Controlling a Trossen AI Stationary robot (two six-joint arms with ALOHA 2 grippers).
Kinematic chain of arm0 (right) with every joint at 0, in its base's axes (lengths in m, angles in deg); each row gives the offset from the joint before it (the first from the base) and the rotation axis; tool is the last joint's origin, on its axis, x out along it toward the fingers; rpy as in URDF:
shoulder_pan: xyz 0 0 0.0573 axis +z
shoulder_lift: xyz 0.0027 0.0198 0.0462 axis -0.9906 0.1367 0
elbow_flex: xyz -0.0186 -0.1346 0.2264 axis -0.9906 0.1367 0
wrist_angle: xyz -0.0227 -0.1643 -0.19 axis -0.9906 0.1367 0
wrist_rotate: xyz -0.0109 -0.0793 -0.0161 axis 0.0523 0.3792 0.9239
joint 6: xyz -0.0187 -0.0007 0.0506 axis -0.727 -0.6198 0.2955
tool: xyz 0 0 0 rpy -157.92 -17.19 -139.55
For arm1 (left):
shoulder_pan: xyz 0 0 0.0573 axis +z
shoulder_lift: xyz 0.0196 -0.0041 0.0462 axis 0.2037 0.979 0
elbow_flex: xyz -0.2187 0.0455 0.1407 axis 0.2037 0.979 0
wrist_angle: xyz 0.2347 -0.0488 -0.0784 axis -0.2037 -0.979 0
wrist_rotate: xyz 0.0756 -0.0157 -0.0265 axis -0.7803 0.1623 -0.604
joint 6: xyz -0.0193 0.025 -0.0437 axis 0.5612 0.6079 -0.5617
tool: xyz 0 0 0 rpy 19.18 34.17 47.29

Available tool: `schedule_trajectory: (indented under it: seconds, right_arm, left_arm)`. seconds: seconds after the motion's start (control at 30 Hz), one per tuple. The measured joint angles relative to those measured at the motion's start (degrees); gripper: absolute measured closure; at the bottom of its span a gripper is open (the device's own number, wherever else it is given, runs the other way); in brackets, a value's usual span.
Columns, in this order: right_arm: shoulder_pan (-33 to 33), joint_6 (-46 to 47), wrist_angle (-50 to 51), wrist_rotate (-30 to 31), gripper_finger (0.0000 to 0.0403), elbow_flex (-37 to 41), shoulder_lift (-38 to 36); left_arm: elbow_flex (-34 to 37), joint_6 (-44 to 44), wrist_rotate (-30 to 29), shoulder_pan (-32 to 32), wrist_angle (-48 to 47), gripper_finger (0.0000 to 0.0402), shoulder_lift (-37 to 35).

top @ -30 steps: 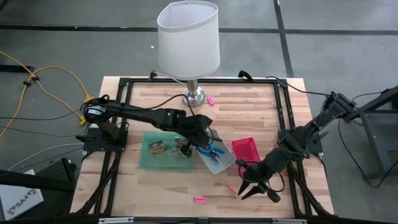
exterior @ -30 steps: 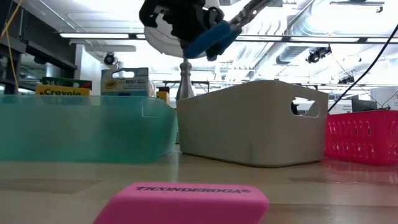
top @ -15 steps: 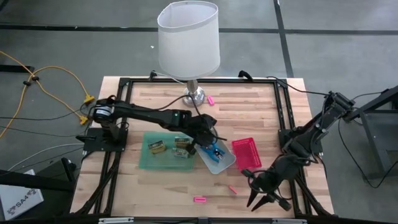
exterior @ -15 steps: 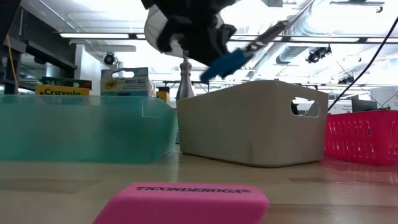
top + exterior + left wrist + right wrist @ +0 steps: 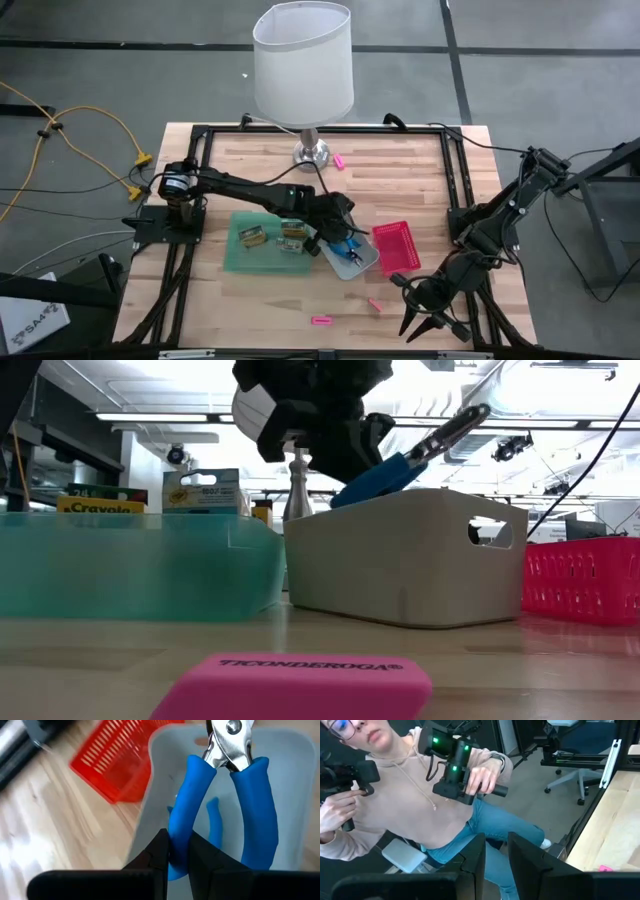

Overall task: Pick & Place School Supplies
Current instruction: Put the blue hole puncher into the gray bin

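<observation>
My left gripper hangs over the left end of the grey tray, shut on blue-handled pliers. A second blue-handled tool lies on the tray floor. Three yellow-green packs sit in the green tray. Pink erasers lie flat on the table. My right gripper waits off the table's near right corner, its fingers a narrow gap apart with nothing between them. My left gripper pinches one blue handle of the pliers near its free end, between its two fingers. It comes from above, slanting. The pliers tilt with the metal head up and toward the table's right. The handles dip behind the grey tray's rim, which hides whether they touch its floor.
A pink basket stands right of the grey tray. The white-shaded lamp stands at the far edge. A pink eraser fills the low view's foreground. A seated person holding hand controllers shows beyond the table in the right wrist view.
My left gripper has moved toward the table's right and near edges and downward, lowering the pliers from above the grey tray until their handles dip behind its rim. The pliers still tilt so the head points up and right. My right gripper has drawn back toward the near edge.
</observation>
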Motion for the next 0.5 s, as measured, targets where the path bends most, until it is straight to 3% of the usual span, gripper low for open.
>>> schedule_trajectory:
  seconds: [0.5]
  right_arm:
    - [0.0,0.11,-0.42,0.03,0.033,0.0,0.0]
  left_arm:
    - [0.0,-2.18,2.18,1.3,-0.9,0.0368,2.65]
